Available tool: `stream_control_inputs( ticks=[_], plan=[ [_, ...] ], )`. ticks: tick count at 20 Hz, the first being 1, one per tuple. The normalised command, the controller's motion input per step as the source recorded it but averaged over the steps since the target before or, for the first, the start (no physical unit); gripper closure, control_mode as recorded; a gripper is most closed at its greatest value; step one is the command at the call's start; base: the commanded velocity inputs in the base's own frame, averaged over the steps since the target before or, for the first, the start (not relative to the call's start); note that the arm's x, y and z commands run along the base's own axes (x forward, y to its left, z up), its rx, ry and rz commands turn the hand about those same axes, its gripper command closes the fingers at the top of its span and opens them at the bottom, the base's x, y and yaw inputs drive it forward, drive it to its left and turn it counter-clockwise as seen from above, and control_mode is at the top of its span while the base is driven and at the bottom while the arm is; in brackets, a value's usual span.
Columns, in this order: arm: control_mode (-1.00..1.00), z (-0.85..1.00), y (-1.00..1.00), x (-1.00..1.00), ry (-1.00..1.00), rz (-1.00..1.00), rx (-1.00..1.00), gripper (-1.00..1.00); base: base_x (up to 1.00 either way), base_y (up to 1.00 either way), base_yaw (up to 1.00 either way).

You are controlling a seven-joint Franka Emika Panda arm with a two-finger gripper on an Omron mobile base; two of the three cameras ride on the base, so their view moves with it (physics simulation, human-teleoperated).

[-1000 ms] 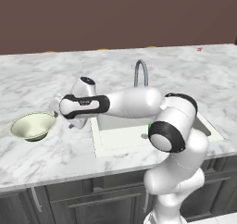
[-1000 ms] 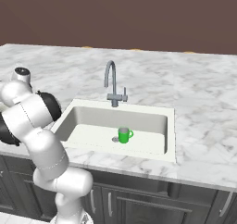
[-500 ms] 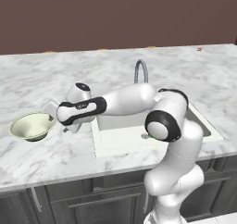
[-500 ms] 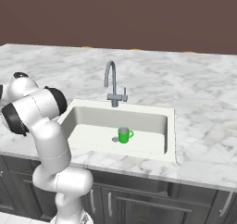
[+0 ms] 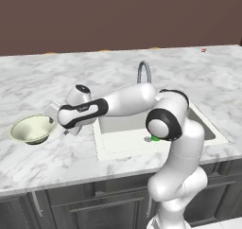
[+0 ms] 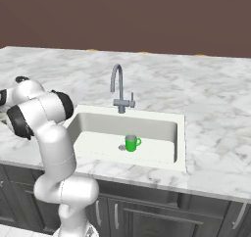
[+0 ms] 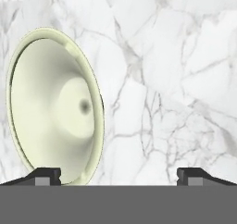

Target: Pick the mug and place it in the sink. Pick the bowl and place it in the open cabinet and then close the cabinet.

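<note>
One step done, bowl pick in hand: mug (image 6: 131, 143) is seen standing in the sink (image 6: 162, 128).
Left base view: gripper (image 5: 60, 125) is held just beside the bowl (image 5: 30, 129) on the counter (image 5: 56, 159), contact unclear. Right base view: mug by the drain is shown. Hand view: fingertips (image 7: 44, 175) are spread wide, empty, one apparently at the bowl's rim; straddling that rim is judged next.

We see a glossy white robot arm (image 5: 175, 176) built of rounded, tube-like segments. Dark, nearly black bands ring its joints, and its hand end carries a black patch. Two small dark fingertips (image 7: 46, 174) are square-edged.
</note>
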Motion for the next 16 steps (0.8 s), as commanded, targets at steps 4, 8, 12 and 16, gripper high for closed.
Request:
stream_control_inputs(
  ticks=[4, 8, 12, 16],
  plan=[
    [-1.00, 0.00, 0.02, 0.12, 0.00, 0.00, 0.00, -1.00, 0.00, 0.00, 0.00],
    [-1.00, -0.02, 0.04, 0.09, 0.00, 0.00, 0.00, -1.00, 0.00, 0.00, 0.00],
    [-1.00, -0.02, 0.09, 0.10, 0.00, 0.00, 0.00, -1.00, 0.00, 0.00, 0.00],
    [-1.00, -0.01, 0.10, 0.14, 0.00, 0.00, 0.00, -1.00, 0.00, 0.00, 0.00]
  ],
)
